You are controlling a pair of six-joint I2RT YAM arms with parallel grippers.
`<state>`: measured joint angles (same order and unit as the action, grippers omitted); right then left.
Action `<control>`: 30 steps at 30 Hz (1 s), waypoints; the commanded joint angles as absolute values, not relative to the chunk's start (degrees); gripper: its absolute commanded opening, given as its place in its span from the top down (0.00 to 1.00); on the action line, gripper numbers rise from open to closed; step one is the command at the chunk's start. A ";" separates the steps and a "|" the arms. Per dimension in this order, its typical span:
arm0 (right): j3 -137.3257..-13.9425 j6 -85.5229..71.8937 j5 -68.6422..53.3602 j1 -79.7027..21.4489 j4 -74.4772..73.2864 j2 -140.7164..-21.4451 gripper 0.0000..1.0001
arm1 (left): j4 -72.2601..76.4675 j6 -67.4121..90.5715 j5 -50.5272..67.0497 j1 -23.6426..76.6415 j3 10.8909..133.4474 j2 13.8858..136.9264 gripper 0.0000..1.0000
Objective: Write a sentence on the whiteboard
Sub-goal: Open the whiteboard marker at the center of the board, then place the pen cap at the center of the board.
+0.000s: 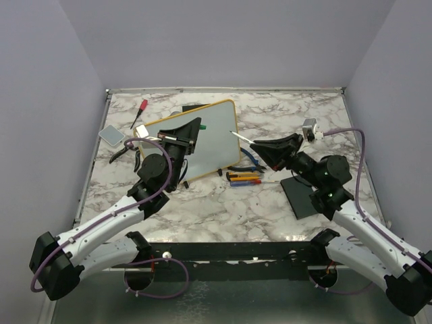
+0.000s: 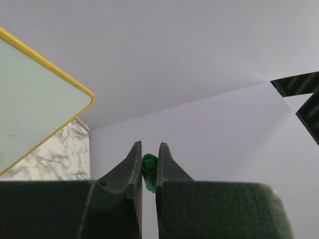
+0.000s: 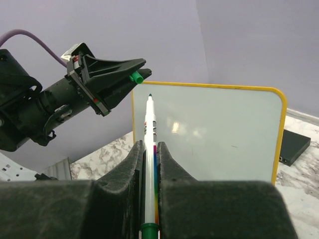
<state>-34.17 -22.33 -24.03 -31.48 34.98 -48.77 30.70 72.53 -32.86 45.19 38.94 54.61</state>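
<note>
The whiteboard (image 1: 214, 135), a glossy white slab in a rounded yellow frame, sits askew on the veined marble counter (image 1: 223, 209), left of centre. The left hand (image 2: 150, 149) hangs over it, clamped on a small green cap (image 2: 148, 172). The right hand (image 3: 148, 147) pinches a slim white marker (image 3: 149, 124), its tip at the board's right edge; contact unclear. Bare marble shows nearer the arms.

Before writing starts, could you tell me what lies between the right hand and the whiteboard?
Only the marker the right hand holds, tip toward the whiteboard; beyond it the right wrist view shows bare space.
</note>
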 commanded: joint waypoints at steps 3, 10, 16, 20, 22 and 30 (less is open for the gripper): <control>-35.85 -19.00 -14.45 -31.37 27.08 -45.55 0.99 | 24.98 64.58 -30.94 45.24 42.58 53.54 1.00; -41.42 -13.49 4.60 -31.37 11.43 -44.19 0.99 | 5.81 45.97 -16.52 45.37 51.72 56.87 1.00; -44.77 -11.77 13.45 -31.29 2.06 -46.63 0.99 | -8.04 31.16 -10.84 52.58 54.34 62.50 1.00; -44.41 -12.49 14.76 -31.18 1.46 -46.67 0.99 | -15.46 27.22 -14.12 58.53 54.30 67.21 1.00; -44.51 -12.94 14.76 -31.19 1.26 -46.51 0.99 | -17.11 26.73 -13.50 59.85 53.54 69.52 1.00; -43.90 -13.42 15.45 -31.19 0.54 -44.80 0.99 | -20.38 25.32 -7.56 62.43 51.50 79.19 1.00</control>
<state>-43.40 -13.43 12.95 -31.42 2.13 -46.48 -16.03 27.90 -12.19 61.41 52.31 75.02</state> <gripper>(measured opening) 0.105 0.083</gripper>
